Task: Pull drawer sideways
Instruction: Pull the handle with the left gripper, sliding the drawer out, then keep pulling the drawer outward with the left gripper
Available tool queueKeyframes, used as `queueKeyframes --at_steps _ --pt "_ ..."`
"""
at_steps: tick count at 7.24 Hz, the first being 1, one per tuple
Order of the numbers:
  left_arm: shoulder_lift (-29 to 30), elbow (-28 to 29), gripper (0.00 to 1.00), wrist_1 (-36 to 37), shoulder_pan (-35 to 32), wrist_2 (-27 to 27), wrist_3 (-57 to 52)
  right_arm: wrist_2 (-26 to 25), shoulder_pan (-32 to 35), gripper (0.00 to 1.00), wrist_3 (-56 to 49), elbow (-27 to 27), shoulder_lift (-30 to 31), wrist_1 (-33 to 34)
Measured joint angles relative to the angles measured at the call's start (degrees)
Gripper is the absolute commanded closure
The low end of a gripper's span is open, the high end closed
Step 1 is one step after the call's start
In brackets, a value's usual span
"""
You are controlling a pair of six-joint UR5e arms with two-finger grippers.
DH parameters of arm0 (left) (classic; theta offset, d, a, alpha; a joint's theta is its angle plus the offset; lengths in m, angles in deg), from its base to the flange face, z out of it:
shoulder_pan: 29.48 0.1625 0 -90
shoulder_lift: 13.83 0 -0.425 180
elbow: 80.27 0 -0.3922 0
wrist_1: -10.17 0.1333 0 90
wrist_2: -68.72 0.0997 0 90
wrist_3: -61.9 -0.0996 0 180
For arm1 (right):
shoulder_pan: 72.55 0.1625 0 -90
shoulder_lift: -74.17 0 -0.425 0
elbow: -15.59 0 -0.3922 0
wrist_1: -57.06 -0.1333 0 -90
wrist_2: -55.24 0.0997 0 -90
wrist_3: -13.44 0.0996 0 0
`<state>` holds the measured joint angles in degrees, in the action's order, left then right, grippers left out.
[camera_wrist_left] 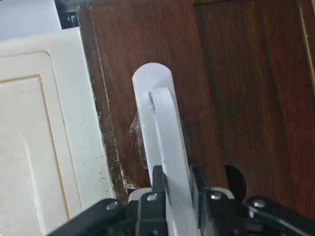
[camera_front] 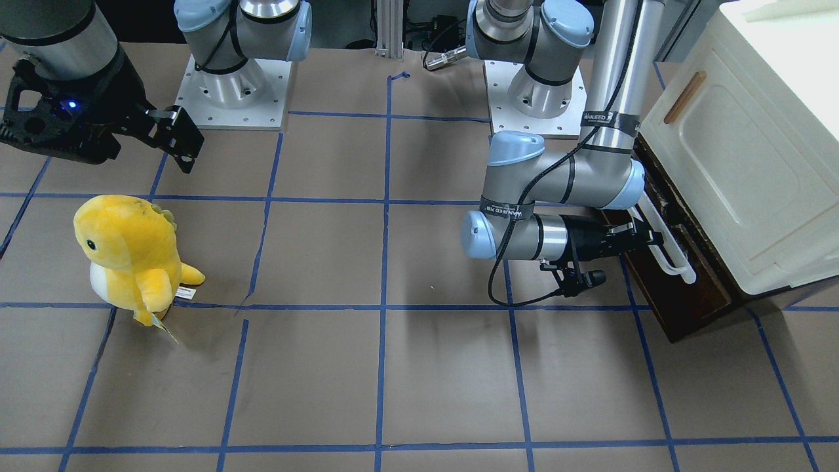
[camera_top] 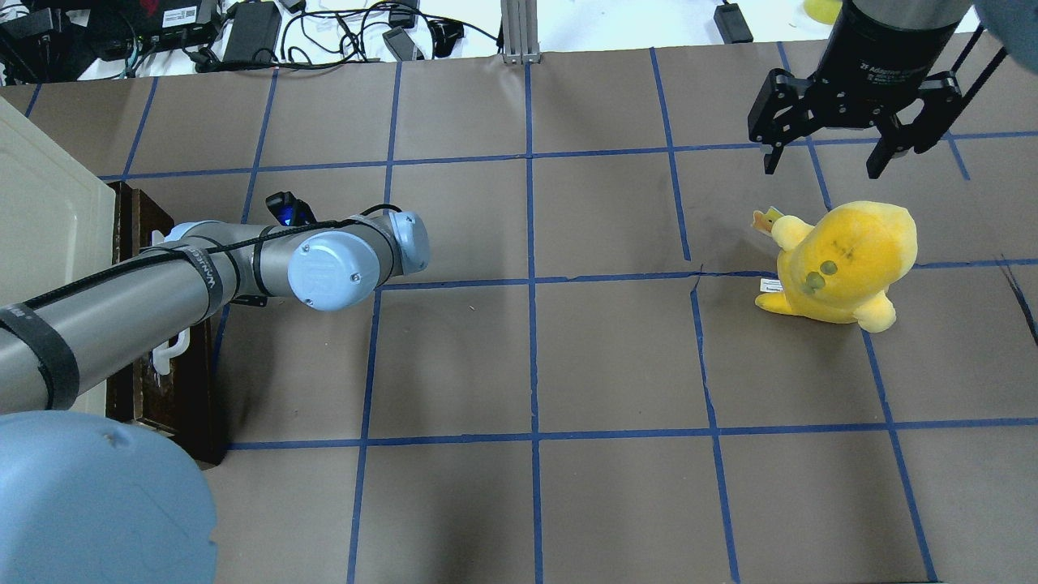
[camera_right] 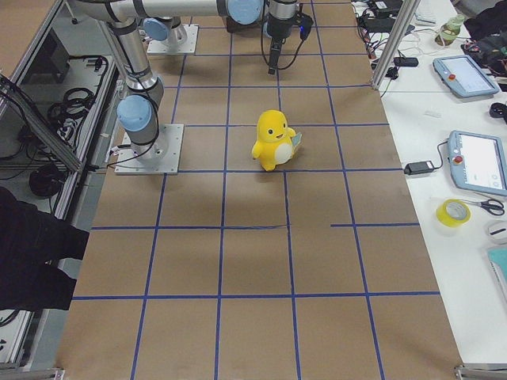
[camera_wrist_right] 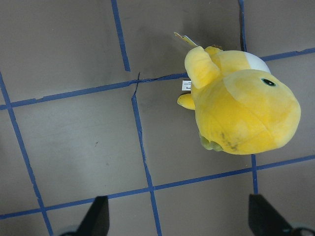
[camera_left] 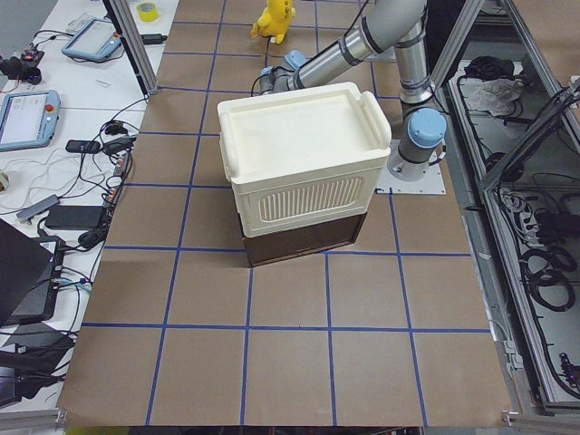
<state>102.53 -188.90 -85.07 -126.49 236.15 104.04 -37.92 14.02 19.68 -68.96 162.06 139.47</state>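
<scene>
The dark-brown drawer [camera_front: 682, 295] sits under the cream-white cabinet [camera_front: 741, 164] at the table's end on my left. Its long white bar handle [camera_front: 672, 252] runs along the worn front. My left gripper [camera_front: 655, 236] is shut on that handle. In the left wrist view the fingers [camera_wrist_left: 158, 181] press both sides of the handle [camera_wrist_left: 165, 132] against the drawer front [camera_wrist_left: 236, 73]. The drawer also shows in the overhead view [camera_top: 174, 397]. My right gripper [camera_top: 821, 166] is open and empty, hanging above the table just beyond the yellow plush.
A yellow plush toy [camera_front: 128, 252] stands on the brown, blue-taped table [camera_front: 387, 367] on my right side and shows below the right wrist camera [camera_wrist_right: 241, 108]. The cabinet door has a small wooden handle [camera_front: 685, 97]. Both arm bases [camera_front: 233, 92] stand at the table's rear.
</scene>
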Motion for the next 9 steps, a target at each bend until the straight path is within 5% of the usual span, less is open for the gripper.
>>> queueKeyframes --at_steps 9 --pt "1.21 2.5 0.81 0.58 -3.49 -2.87 -1.14 0.0 0.0 0.0 0.0 0.0 0.0 0.02"
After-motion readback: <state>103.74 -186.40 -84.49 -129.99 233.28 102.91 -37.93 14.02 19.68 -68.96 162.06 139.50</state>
